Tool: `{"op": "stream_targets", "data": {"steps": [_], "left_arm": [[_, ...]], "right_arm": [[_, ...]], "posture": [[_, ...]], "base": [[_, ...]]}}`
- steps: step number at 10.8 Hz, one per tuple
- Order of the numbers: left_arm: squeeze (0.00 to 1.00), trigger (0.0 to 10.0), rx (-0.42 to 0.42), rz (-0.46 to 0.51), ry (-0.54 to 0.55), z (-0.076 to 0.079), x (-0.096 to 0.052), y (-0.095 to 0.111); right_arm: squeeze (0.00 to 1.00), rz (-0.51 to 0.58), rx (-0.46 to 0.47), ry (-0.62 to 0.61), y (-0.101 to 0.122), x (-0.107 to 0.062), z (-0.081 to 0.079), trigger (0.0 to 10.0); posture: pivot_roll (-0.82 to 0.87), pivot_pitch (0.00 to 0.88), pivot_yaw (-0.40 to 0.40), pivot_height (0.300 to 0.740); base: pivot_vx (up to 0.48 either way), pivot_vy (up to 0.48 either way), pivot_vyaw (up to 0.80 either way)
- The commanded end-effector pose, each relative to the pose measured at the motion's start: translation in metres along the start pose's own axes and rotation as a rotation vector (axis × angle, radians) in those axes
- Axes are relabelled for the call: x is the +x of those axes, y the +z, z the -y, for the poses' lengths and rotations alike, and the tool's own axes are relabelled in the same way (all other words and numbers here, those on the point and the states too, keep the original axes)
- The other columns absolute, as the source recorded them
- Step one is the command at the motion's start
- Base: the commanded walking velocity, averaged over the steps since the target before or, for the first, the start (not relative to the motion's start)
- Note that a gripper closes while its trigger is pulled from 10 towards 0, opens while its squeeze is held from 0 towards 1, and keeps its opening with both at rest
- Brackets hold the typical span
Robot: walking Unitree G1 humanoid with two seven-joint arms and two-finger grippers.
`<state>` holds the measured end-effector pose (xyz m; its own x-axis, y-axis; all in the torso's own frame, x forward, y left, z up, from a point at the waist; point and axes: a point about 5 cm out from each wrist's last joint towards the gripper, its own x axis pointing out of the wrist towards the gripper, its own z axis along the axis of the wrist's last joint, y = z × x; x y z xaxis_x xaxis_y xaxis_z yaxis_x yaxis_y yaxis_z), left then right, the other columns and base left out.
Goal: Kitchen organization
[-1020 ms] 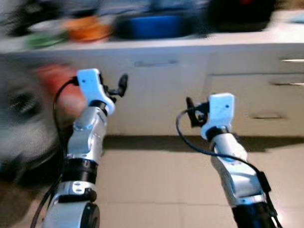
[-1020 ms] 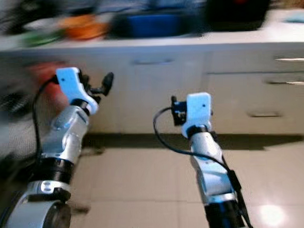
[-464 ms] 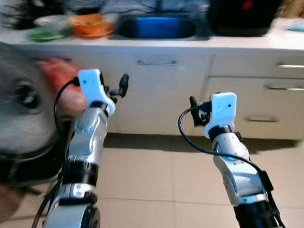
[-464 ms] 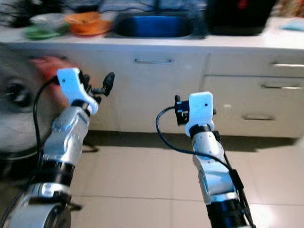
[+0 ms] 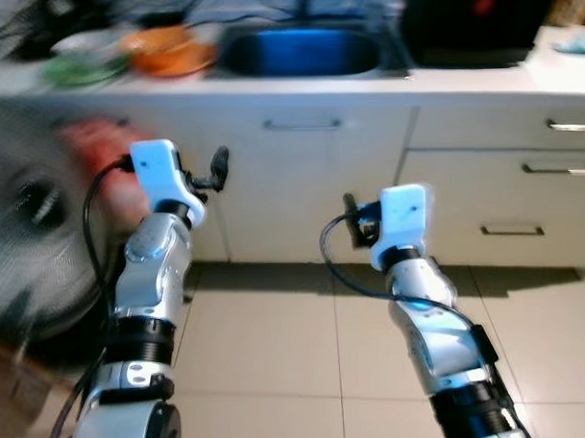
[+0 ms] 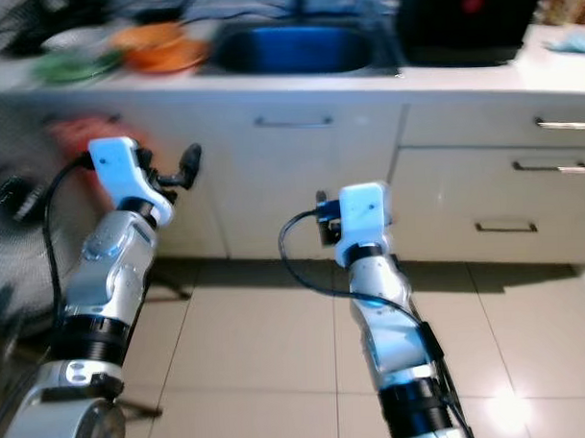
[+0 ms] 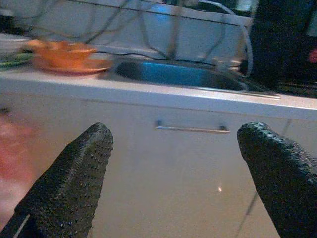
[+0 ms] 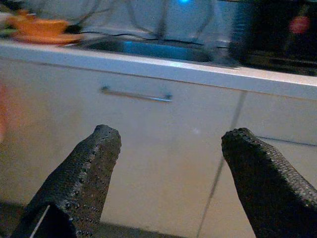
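Note:
A white counter (image 5: 480,78) runs across the back, with a blue sink (image 5: 301,50) set in it. To the sink's left stand an orange bowl (image 5: 166,48) and a green plate (image 5: 81,68). Both arms are raised in front of the cabinet door and its bar handle (image 5: 302,124). My left gripper (image 5: 219,166) is open and holds nothing; its wrist view looks between the fingers (image 7: 74,173) at the door. My right gripper (image 5: 351,215) is also open and holds nothing, with its fingers (image 8: 86,173) aimed at the same door, some way off.
A black appliance (image 5: 473,20) with a red light sits on the counter right of the sink. Drawers with bar handles (image 5: 511,231) lie at the right. A grey mesh fan (image 5: 28,228) and a blurred red shape (image 5: 98,154) stand close on my left. Beige tiled floor (image 5: 278,354) lies below.
The whole picture has shifted and blurred, so the camera has moved. Both arms keep the same raised pose with the grippers open.

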<state>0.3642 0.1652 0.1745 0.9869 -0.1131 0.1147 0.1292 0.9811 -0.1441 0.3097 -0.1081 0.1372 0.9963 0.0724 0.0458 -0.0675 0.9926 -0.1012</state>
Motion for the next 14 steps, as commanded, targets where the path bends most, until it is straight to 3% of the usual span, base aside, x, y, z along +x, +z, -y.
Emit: {"op": "stream_targets", "data": {"steps": [1, 3, 7, 10, 14], "left_arm": [[0.00, 10.0, 0.019, 0.016, -0.030, 0.010, 0.004, 0.006], [0.00, 10.0, 0.037, 0.032, -0.053, 0.014, 0.008, 0.012], [0.00, 10.0, 0.062, 0.080, 0.024, 0.009, 0.011, 0.022], [0.00, 10.0, 0.096, 0.128, 0.018, 0.011, 0.013, 0.034], [0.00, 10.0, 0.148, 0.155, -0.034, 0.014, -0.002, 0.024]], "right_arm": [[0.00, -0.004, -0.004, -0.046, -0.003, -0.001, 0.012, 10.0], [0.00, 0.034, 0.007, -0.042, 0.009, 0.002, 0.016, 10.0], [0.00, 0.159, -0.035, 0.037, 0.045, 0.006, 0.013, 10.0], [0.00, 0.213, -0.040, 0.063, 0.064, 0.007, 0.008, 10.0], [0.00, 0.233, -0.049, 0.061, 0.067, 0.001, 0.015, 10.0]], "posture": [[0.03, 0.000, 0.051, 0.740], [0.02, 0.000, 0.052, 0.740], [0.02, 0.000, 0.041, 0.740], [0.02, 0.000, 0.037, 0.740], [0.01, 0.000, 0.036, 0.740]], "base": [[0.458, 0.000, 0.00], [0.456, 0.000, 0.00], [0.451, 0.000, 0.00], [0.444, 0.000, 0.00], [0.438, 0.000, 0.00]]}}
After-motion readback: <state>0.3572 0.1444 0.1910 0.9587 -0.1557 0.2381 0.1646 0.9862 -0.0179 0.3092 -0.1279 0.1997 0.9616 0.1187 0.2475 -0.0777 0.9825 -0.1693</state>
